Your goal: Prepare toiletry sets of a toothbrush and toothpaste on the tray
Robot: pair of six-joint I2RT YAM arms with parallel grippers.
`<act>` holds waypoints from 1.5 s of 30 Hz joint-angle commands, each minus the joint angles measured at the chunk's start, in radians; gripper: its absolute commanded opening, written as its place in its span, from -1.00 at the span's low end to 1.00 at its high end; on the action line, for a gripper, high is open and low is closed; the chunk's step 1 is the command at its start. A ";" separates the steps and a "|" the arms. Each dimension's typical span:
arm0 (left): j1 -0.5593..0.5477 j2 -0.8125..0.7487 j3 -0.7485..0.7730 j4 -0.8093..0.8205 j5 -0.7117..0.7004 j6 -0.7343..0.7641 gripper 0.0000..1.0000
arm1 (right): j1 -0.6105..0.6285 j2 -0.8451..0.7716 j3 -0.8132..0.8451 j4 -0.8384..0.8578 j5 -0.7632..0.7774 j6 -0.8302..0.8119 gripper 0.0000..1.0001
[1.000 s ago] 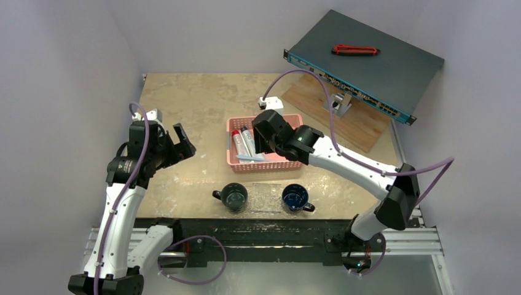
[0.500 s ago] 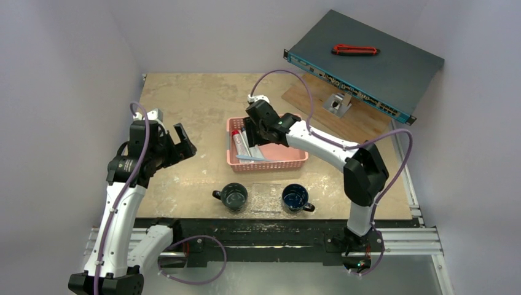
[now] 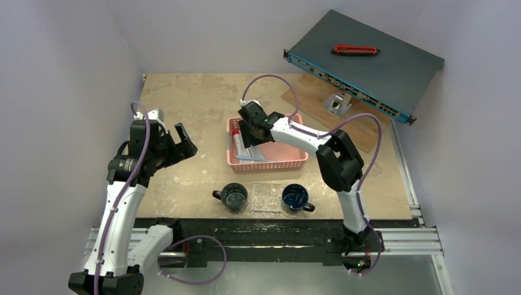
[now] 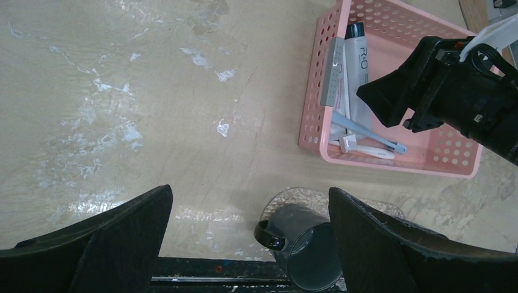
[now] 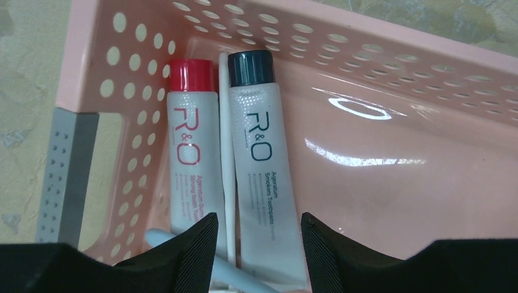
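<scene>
Straddles the dark-capped toothpaste (image 5: 266, 177) in the pink basket (image 5: 397, 67) with right gripper (image 5: 256, 247) parted, clamping nothing; holds left gripper (image 4: 250, 244) wide apart, empty, over table (image 4: 153, 91).

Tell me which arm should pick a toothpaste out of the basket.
Right. The right gripper hangs open directly over the toothpaste in the basket; the left gripper is open over the table, away from the basket.
</scene>
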 commanded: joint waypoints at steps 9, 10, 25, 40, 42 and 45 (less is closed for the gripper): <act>-0.004 0.002 0.001 0.033 0.010 0.019 0.98 | -0.037 0.093 0.113 0.032 -0.022 -0.008 0.03; -0.004 0.002 0.001 0.034 0.010 0.018 0.98 | -0.039 0.100 0.118 0.031 -0.023 -0.008 0.03; -0.005 0.003 0.004 0.030 0.003 0.022 0.98 | -0.038 0.143 0.111 0.029 -0.013 -0.014 -0.18; -0.004 0.008 0.004 0.030 0.002 0.024 0.98 | -0.038 -0.007 0.093 -0.009 0.059 -0.032 -0.78; -0.004 0.009 0.004 0.032 0.009 0.026 0.98 | -0.038 -0.043 0.094 -0.028 0.079 -0.042 -0.84; -0.004 0.007 0.003 0.036 0.021 0.030 0.97 | -0.038 -0.104 0.083 -0.040 0.086 -0.056 -0.89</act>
